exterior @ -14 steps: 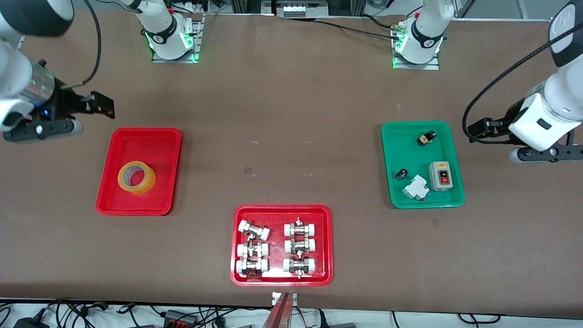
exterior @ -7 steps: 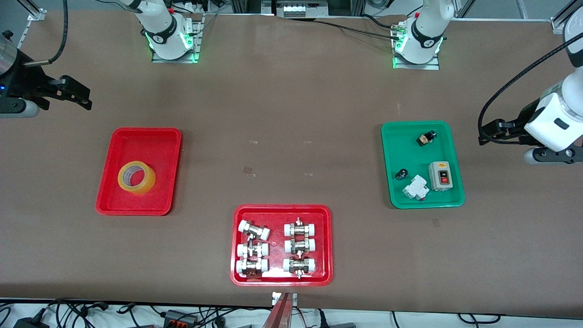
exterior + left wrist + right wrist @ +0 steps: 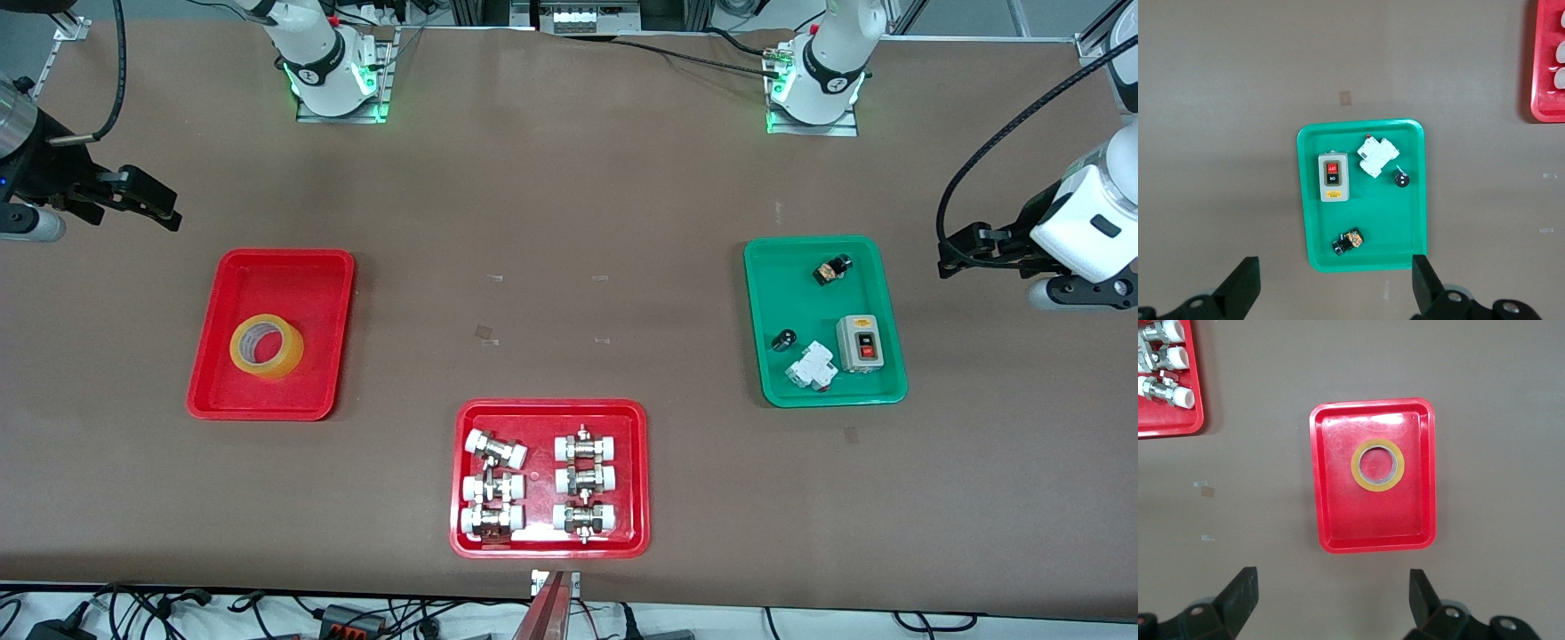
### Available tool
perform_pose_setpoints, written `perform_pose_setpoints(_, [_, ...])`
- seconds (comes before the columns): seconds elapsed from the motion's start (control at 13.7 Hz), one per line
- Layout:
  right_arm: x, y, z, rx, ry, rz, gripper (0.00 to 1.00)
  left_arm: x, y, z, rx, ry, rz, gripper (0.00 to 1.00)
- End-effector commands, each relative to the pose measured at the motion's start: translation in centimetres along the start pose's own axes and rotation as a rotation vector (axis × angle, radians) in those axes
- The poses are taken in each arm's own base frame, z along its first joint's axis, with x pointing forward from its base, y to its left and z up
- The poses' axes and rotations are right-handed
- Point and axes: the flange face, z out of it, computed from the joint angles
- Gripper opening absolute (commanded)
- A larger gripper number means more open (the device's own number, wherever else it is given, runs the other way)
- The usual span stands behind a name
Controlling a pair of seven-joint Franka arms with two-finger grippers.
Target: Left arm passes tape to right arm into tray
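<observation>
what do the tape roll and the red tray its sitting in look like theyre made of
The tape: apparently translucent yellow plastic film wound on a pale core, perhaps card; red shows faintly through it. The tray: likely glossy moulded plastic, judging by its bright highlights, rounded corners and raised rim.

Brown matte bench (image 3: 569, 204) fills nearly the whole front view, lit evenly from above with soft glare patches. Small bits of clear tape (image 3: 485, 334) stuck mid-bench. Aluminium framing (image 3: 569, 13) runs along the edge where the bases stand. Pale floor strip (image 3: 800, 622) under the nearest edge, cluttered with black cables (image 3: 356, 615) and power adapters.
</observation>
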Motion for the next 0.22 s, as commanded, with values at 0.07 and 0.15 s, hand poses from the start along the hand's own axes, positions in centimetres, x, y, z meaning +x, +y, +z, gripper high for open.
perform_pose_setpoints(0.07, [-0.45, -0.08, -1.23, 0.017, 0.024, -0.007, 1.0, -0.28, -0.06, -0.44, -0.024, 0.003, 0.019, 1.0])
perform_pose_setpoints(0.15, [-0.3, -0.13, -1.36, 0.014, 0.024, -0.011, 1.0, -0.28, -0.06, -0.44, -0.024, 0.003, 0.019, 1.0])
